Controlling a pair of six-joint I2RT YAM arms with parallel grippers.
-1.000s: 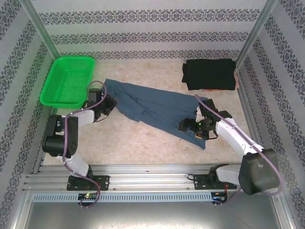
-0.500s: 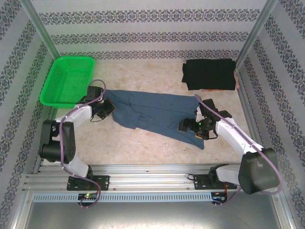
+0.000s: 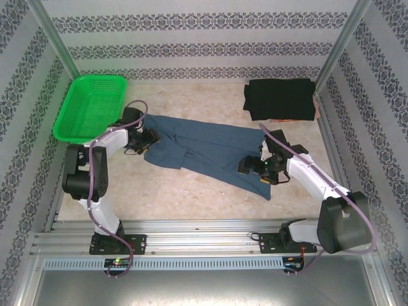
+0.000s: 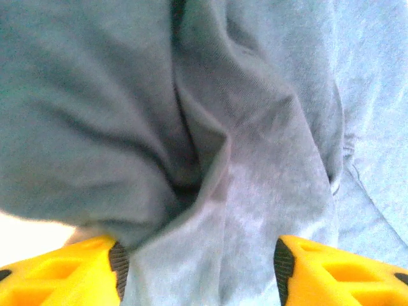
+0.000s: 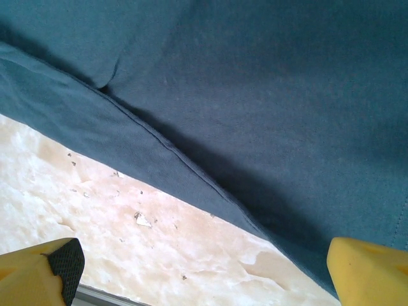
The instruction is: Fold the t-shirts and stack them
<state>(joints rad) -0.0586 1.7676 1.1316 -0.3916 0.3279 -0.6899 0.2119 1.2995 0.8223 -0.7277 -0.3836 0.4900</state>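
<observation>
— Left hand (image 3: pixel 144 136) (image 4: pixel 194 261): status? Quick pls.
— Spread. Fingers (image 4: pixel 64 268) sit apart w/ a bunched fold of the slate-blue t-shirt (image 3: pixel 204 145) running down btwn them. Not pressed together.
— Where on the shirt?
— At its left end, just beside the green basket (image 3: pixel 95 78). In the left wrist view the cloth (image 4: pixel 255 159) is creased into a deep dark fold right above the gap.
— Right hand (image 3: pixel 246 167) (image 5: pixel 201 255)?
— Wide open, fingers (image 5: pixel 357 268) out at both lower corners of the right wrist view. It's low over the shirt's near right part. Can't tell if it touches the cloth.
— What's under it?
— Shirt hem (image 5: pixel 255 95) runs diagonally across, w/ bare pale bench (image 5: pixel 127 210) below it.
— Shirt overall?
— Stretched lengthways across the mid bench (image 3: pixel 191 185), left end farther back, right end nearer the arm bases. Rumpled, w/ creases down the middle, not folded.
— Other tee?
— Black t-shirt (image 3: pixel 280 99) lies folded at the far right corner, well apart from the blue one & from both hands.
— Basket?
— Far left corner, upright, near the blue tee's left end.
</observation>
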